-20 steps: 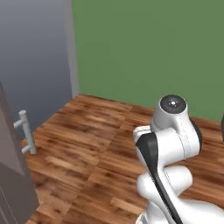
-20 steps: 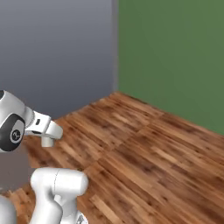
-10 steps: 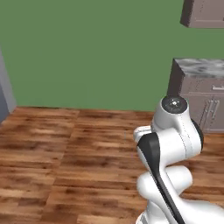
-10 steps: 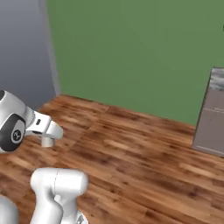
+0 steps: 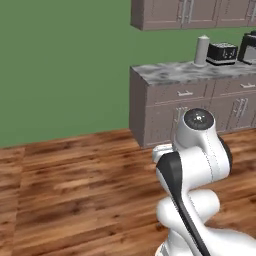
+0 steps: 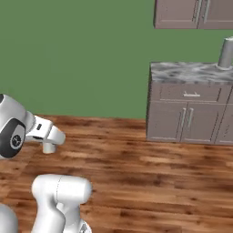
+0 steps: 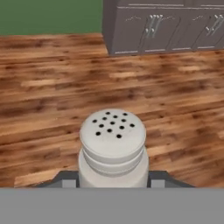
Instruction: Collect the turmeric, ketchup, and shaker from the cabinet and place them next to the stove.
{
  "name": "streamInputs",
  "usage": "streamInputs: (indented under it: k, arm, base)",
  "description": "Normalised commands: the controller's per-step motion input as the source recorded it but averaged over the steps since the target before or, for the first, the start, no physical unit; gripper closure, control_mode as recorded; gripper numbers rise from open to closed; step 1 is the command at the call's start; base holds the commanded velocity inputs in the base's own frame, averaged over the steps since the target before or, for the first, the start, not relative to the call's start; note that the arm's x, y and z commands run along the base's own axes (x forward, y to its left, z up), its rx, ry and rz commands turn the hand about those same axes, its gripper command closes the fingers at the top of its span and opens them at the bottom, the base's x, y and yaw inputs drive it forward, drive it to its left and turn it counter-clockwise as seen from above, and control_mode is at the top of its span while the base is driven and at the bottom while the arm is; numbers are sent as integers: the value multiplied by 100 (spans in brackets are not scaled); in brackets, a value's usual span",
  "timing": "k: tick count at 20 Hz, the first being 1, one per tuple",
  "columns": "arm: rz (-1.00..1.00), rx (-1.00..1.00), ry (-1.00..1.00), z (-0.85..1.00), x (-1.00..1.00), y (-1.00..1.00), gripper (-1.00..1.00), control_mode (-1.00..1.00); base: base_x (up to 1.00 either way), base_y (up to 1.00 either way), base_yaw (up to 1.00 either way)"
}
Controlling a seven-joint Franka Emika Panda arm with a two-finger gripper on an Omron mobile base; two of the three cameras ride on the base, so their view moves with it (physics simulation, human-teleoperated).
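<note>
Gripper (image 7: 113, 183) clamped on the shaker (image 7: 113, 146), a dark finger (image 7: 65, 179) pressing each side of its lower body. Shaker upright in the jaws, pale grey, perforated rounded top facing the hand camera. Wood floor (image 7: 52, 87) beneath the shaker, no support under it. In the right base view the shaker (image 6: 48, 147) hangs just under the arm's wrist, well apart from the grey base cabinets (image 6: 191, 113) and to their left. Marble counter (image 5: 185, 71) tops those cabinets; on it a paper towel roll (image 5: 202, 50), with a toaster (image 5: 222, 52) just right of the roll. Wall cupboards (image 5: 190, 12) above the counter. Green wall (image 5: 65, 65) left of the cabinets.
</note>
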Motion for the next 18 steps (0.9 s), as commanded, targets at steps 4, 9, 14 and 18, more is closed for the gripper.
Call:
streamInputs:
  k: [4,9,14,18]
  arm:
    - [0,0,0,0,0,0,100,100]
    - [0,0,0,0,0,0,100,100]
    - [0,0,0,0,0,0,100,100]
    - [0,0,0,0,0,0,100,100]
  base:
    - [77,0,-51]
    - [91,0,-46]
    - [99,-4,-40]
    - [100,-2,-35]
